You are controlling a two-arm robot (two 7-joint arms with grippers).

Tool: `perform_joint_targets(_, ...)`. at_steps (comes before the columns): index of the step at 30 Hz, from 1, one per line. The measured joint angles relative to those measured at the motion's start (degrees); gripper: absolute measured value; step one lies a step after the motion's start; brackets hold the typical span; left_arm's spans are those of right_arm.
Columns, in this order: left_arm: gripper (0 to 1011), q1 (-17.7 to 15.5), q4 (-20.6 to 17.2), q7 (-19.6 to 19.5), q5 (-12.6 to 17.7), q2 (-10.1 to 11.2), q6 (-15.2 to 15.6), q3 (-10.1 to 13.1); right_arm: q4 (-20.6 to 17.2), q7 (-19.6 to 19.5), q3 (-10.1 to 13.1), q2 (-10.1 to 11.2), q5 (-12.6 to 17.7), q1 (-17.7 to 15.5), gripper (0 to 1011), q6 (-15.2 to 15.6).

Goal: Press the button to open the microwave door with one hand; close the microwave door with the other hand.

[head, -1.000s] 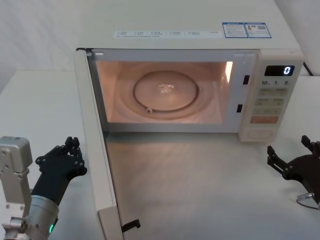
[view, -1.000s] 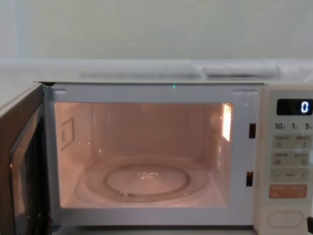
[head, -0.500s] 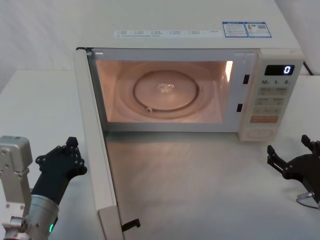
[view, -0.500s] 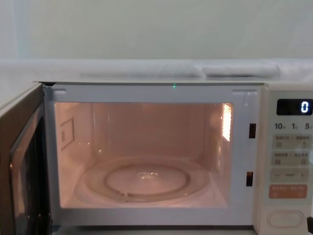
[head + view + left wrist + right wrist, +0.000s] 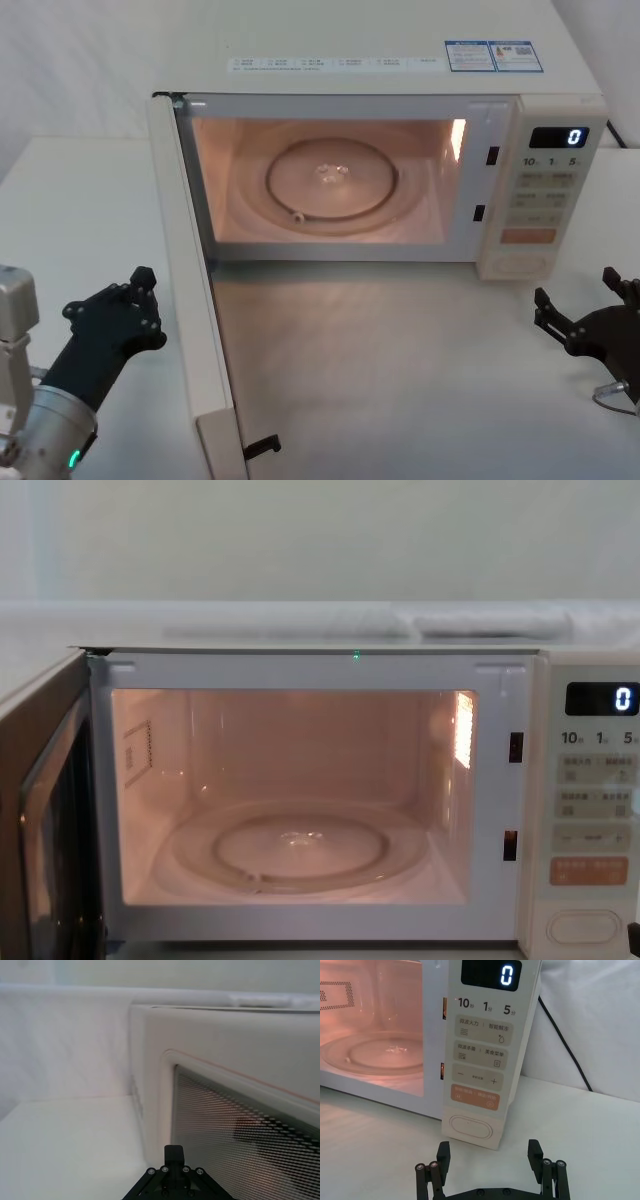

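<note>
Microwave (image 5: 400, 75) sits at 12 o'clock on the white surface (image 5: 400, 370), cavity lit, glass turntable (image 5: 332, 180) inside. Microwave door (image 5: 195, 290) swung fully open, hinged at the cavity's 9 o'clock edge, running from there toward 6 o'clock, edge-on in head view; latch hook (image 5: 262, 447) sticks out at its free end.

Control panel at the oven's 3 o'clock side: black display (image 5: 558, 138) reads "0", small pale keys under it, orange key (image 5: 527, 237) below those, the button (image 5: 520, 265) lowest on the panel. Right wrist view shows the same stack: display (image 5: 491, 972), orange key (image 5: 475, 1097), button (image 5: 470, 1127) wide, cream, unmarked. A black cable (image 5: 565, 1042) trails down behind the oven.

Left pincer (image 5: 140, 300) at about 8 o'clock, outside the open door, just beside its outer face, not seen touching; fingers look pressed together. Left wrist view: pincer tip (image 5: 173, 1152) points at the door's mesh window (image 5: 240, 1135) near the pink outline.

Right pincer (image 5: 585, 310) at about 4 o'clock, low over the surface, in front of and below the panel, apart from it. Jaws spread wide, nothing between them; in right wrist view the pincer (image 5: 490, 1157) faces the button with a clear gap.

Chest view: open cavity (image 5: 290, 790), door (image 5: 45, 820) edge at 9 o'clock, panel button (image 5: 585, 927) at 4 o'clock.
</note>
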Motion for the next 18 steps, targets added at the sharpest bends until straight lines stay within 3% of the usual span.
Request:
perform_joint_targets(7,0,1.76,-2.53,-5.83,-3.76,3.54,0.73,-2.63,0.00,0.00,0.00,0.00,0.00,0.00,1002,0.00)
perform_joint_targets(18,0,4.62,-7.33,-9.77,-10.40,6.25,-0.68,-6.37,0.00,0.00,0.00,0.00,0.00,0.00,1002,0.00)
